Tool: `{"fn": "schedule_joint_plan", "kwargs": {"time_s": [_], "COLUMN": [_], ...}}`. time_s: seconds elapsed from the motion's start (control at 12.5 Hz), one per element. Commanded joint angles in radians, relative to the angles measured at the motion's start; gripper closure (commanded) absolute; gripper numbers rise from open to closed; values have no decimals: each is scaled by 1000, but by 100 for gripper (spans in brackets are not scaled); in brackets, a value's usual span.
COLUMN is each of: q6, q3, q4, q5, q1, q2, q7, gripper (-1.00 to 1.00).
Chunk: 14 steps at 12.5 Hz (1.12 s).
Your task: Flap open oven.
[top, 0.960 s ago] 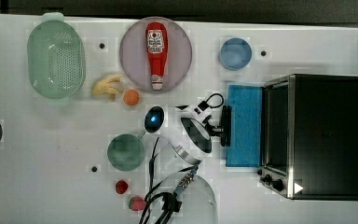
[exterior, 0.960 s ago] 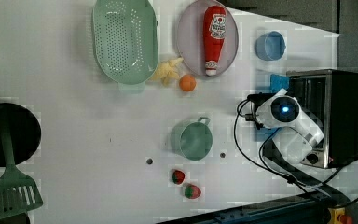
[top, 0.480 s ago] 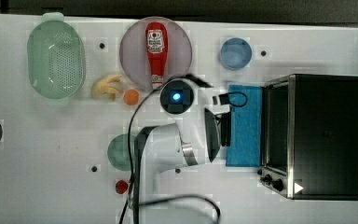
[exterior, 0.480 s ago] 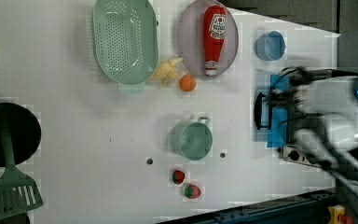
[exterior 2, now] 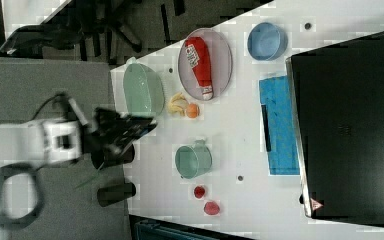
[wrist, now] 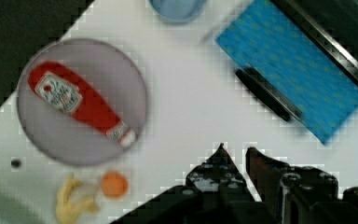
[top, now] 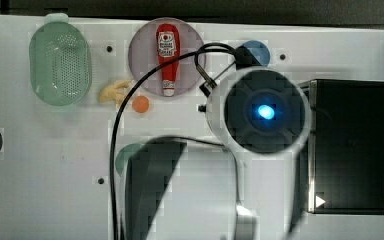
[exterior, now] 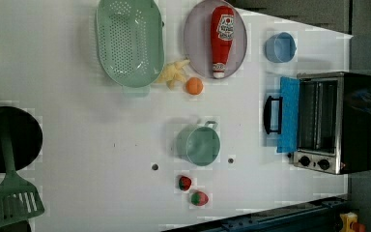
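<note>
The black oven [exterior: 335, 121] stands at the left view's right side, its silver front frame and small knobs facing the table. Its blue glass door [exterior: 289, 113] lies flapped down flat, with the black bar handle [exterior: 272, 114] at its outer edge. The right view shows the same oven [exterior 2: 350, 125] and flat blue door [exterior 2: 280, 125]. In the wrist view my gripper [wrist: 235, 156] is shut on nothing, high above the table and apart from the door [wrist: 293, 74] and its handle [wrist: 263, 93]. My arm [top: 265, 112] hides the door in the top view.
A purple plate [exterior: 195, 34] carries a red ketchup bottle [exterior: 221, 38]. Nearby are a blue bowl [exterior: 280, 47], a green colander [exterior: 128, 41], a green cup [exterior: 198, 144], an orange ball [exterior: 193, 85], two red berries [exterior: 185, 182] and a black pan [exterior: 26, 140] with a green spatula.
My arm has lifted off the door handle and risen far above the table, swinging away from the oven. The door stays flapped down.
</note>
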Motion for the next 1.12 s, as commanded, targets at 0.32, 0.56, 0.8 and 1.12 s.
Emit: {"fn": "schedule_joint_plan", "kwargs": {"time_s": [0.32, 0.56, 0.8, 1.12], "q6": [-279, -272, -272, -272], "q3": [2, 2, 2, 2], "q4": [180, 181, 177, 177], "q5": [7, 7, 7, 7], "q1": [4, 5, 5, 5], "q2": [-7, -7, -6, -3], "q7": [108, 108, 108, 108], "gripper": [65, 65, 65, 65]}}
